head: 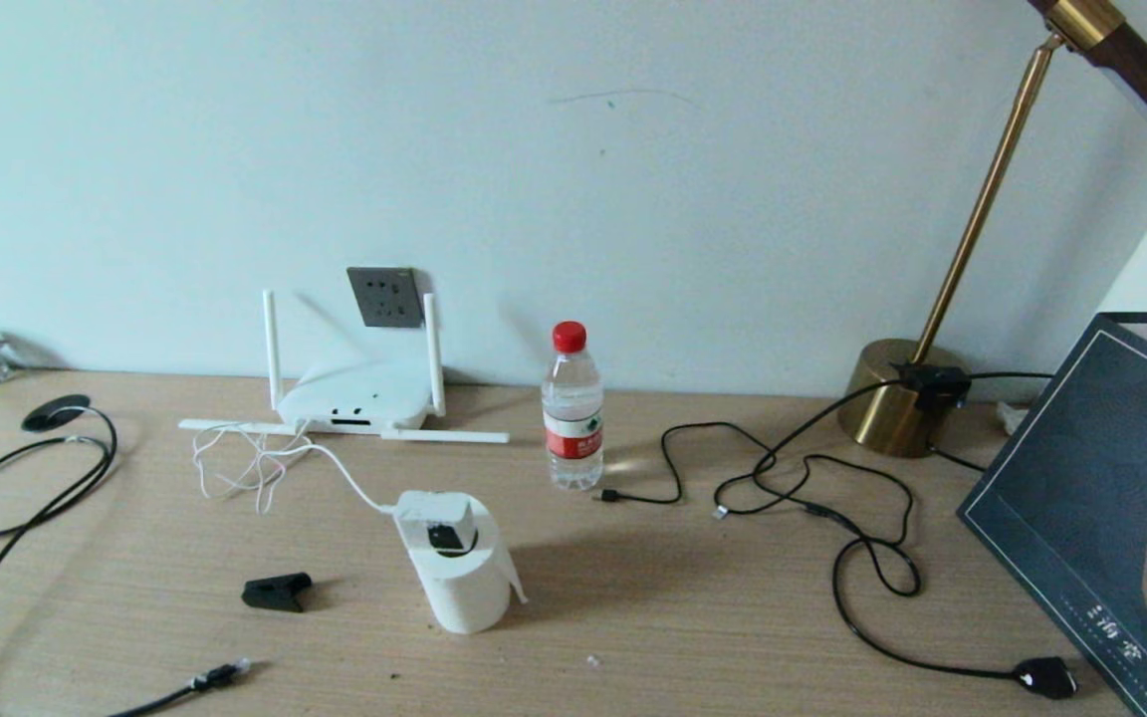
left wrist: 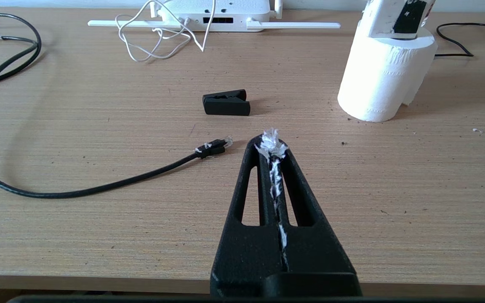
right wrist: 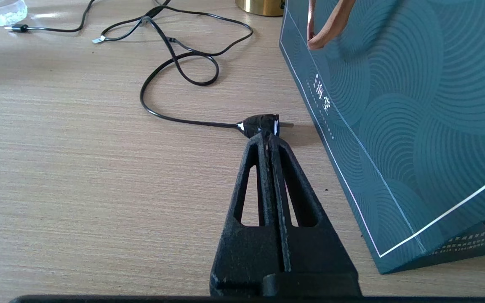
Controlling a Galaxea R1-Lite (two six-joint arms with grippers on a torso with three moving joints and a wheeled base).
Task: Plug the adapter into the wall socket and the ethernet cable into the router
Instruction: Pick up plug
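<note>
Head view: adapter stands in the top of a paper roll, its white cord running back to the router, which sits directly below the wall socket. Ethernet cable lies front-left of the roll. Left gripper and right gripper hang over the desk's near edge with fingers pressed together, holding nothing.

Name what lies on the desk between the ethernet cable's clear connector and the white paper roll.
A small black clip lies between the ethernet cable's connector and the paper roll, apart from both; the head view shows it.
</note>
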